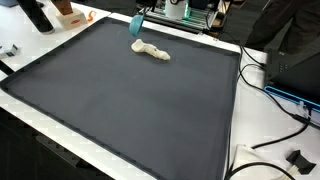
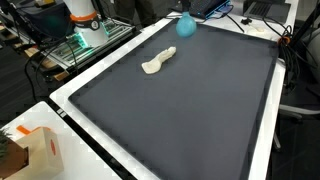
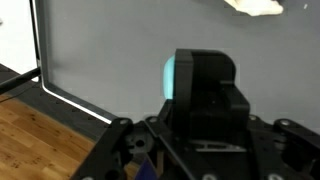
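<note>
**Claw holding teal object above the mat edge**

In an exterior view: the teal rounded object point(image 1: 137, 22) is above the far edge of the dark grey mat point(image 1: 120, 110). The cream elongated soft piece point(image 1: 151, 50) lies flat near it, further in on the mat and not touching it. The teal object is held in the claw, well above the mat. Black cables point(image 1: 275, 90) lie off the mat on the white counter point(image 1: 232, 120), probably routed there to keep them off the work surface.

In an exterior view: same layout. The teal object point(image 2: 186, 25) is up by the mat's far edge and the cream piece point(image 2: 157, 62) is angled toward the middle. An orange-and-white cardboard box point(image 2: 40, 150) sits off the mat at the near corner.

Wrist view: your claw point(image 3: 205, 95) fills the lower middle. Its black body hides the fingers, so I can't tell if they're wide or narrow, but they're holding the teal object. The teal object point(image 3: 170, 78) shows just past the body. The cream piece point(image 3: 255, 6) is well apart at the top edge. Wooden floor point(image 3: 40, 140) shows at lower left, so you're close to the mat's border.
</note>
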You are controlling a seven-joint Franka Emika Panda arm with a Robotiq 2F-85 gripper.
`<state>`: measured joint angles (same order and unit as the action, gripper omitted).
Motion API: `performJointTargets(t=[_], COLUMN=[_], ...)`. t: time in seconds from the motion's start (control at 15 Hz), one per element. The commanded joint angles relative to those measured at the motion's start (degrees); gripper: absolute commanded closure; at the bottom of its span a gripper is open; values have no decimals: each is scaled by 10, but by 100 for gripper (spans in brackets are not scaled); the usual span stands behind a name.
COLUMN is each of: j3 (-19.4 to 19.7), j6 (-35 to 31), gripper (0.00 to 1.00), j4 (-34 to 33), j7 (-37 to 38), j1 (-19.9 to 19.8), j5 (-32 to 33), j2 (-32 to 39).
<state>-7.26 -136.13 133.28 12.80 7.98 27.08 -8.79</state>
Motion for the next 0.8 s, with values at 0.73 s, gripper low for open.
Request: performJointTargets(t=[0.73], j3=[116], j6=[-21], gripper=[75], j4=[92], j7=[-404], j1=[35], j5=[-552], j2=[-77])
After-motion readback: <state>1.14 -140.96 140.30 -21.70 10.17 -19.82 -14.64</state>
